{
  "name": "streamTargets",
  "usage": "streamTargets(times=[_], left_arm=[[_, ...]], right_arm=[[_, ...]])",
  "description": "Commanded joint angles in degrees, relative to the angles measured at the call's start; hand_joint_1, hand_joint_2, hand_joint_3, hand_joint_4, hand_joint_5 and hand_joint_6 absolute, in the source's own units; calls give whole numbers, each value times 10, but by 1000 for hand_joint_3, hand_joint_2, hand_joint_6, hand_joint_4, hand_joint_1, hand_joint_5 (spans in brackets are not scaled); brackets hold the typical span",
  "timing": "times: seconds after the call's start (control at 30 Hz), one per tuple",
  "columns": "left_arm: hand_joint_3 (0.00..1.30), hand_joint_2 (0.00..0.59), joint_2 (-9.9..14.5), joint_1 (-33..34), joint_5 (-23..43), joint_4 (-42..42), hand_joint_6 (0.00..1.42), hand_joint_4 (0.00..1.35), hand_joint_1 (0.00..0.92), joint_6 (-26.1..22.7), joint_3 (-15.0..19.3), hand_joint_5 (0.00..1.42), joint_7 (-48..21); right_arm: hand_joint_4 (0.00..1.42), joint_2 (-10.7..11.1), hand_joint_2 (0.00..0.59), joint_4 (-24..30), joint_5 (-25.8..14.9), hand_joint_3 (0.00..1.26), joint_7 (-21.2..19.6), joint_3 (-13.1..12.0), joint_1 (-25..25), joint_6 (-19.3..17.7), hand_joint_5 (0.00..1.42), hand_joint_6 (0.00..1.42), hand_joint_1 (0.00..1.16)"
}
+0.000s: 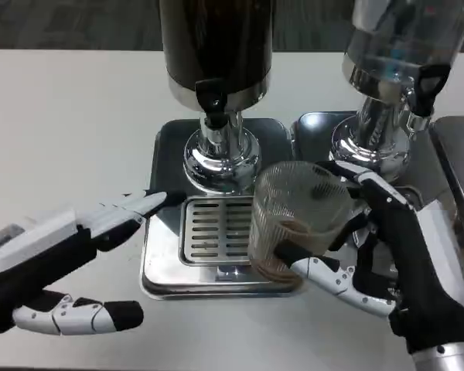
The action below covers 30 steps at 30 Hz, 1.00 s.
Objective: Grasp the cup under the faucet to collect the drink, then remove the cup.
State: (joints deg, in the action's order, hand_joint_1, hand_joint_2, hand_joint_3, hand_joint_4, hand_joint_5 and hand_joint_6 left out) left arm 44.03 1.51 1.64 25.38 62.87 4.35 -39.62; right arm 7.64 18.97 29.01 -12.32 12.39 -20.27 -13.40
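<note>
Right hand fingers wrap the cup, drink inside, right of the faucet. Left hand fingers spread, holding nothing. Keep the cup upright while withdrawing.

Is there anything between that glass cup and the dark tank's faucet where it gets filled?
Nothing visible blocks it. The right hand holds the cup to the right of the faucet, over the edge of the drip tray; the grate below the spout is bare.

my right robot hand grips the ribbed clear cup, brown drink at its bottom, tilted beside the drip tray. my left robot hand hovers with spread fingers, fingertips at the tray's left edge.
</note>
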Motion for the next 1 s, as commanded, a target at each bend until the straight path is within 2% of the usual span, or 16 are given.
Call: streamTargets(times=[0.03, 0.53, 1.0], left_arm=[[0, 138, 12, -9, 10, -11, 9, 0, 0, 1, -5, 0, 5], [5, 130, 18, -42, 20, -62, 10, 0, 0, -4, -8, 0, 8], [8, 128, 26, -76, 26, -110, 22, 0, 0, -16, 6, 0, 12]], right_arm=[[643, -3, 273, 35, -17, 508, 5, -4, -8, -23, 843, 1215, 760], [657, -4, 294, 87, -34, 520, 33, -1, -36, -29, 860, 1232, 765], [662, -3, 295, 91, -34, 533, 41, 2, -52, -32, 866, 1248, 766]])
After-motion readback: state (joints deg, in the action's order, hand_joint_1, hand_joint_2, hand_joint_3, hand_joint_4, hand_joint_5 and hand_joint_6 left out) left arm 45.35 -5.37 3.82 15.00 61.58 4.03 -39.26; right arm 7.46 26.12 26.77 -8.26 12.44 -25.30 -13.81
